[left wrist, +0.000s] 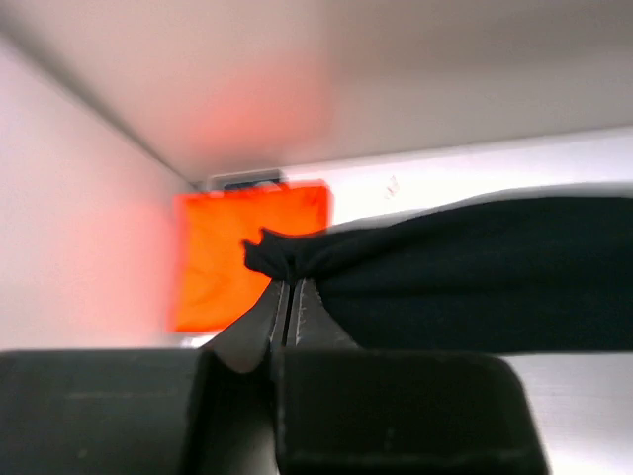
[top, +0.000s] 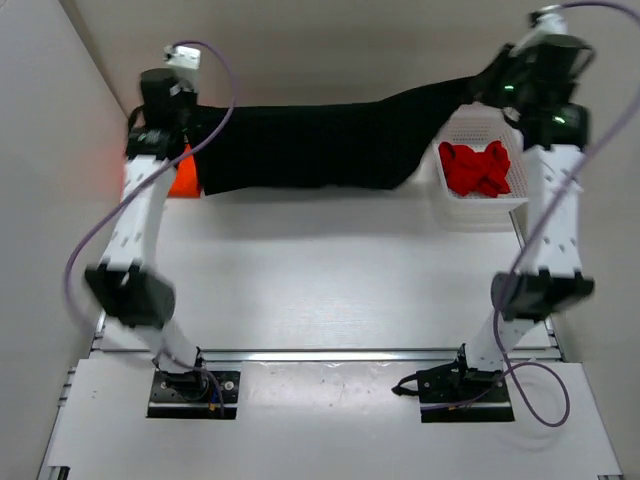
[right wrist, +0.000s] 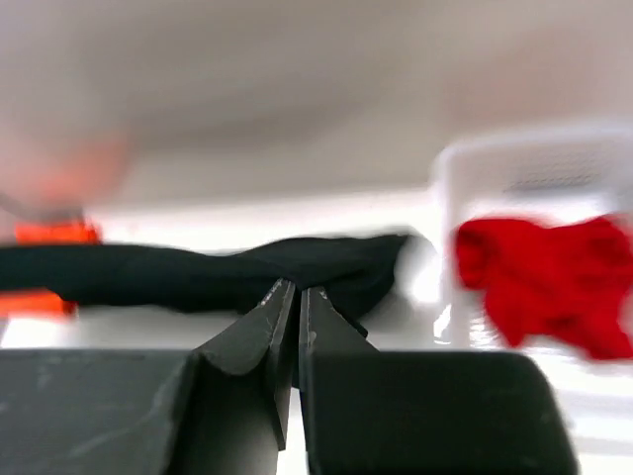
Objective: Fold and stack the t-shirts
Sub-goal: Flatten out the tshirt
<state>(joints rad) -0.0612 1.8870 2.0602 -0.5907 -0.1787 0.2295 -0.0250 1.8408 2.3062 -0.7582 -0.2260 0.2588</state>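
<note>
The black t-shirt (top: 310, 145) hangs stretched between both arms across the far part of the table. My left gripper (left wrist: 289, 282) is shut on its bunched left corner (left wrist: 277, 255); in the top view that gripper (top: 190, 120) is at the far left. My right gripper (right wrist: 298, 289) is shut on the shirt's right end (right wrist: 326, 259), seen at the far right (top: 488, 82) from above. The orange t-shirt (top: 180, 178) lies flat behind the left arm, also in the left wrist view (left wrist: 232, 252). The red t-shirt (top: 476, 167) lies crumpled in the basket (right wrist: 554, 267).
A white mesh basket (top: 478, 205) stands at the far right of the table, its rim (right wrist: 534, 148) just right of my right gripper. Walls close in the left side and the back. The white table (top: 330, 270) stretches toward the arm bases.
</note>
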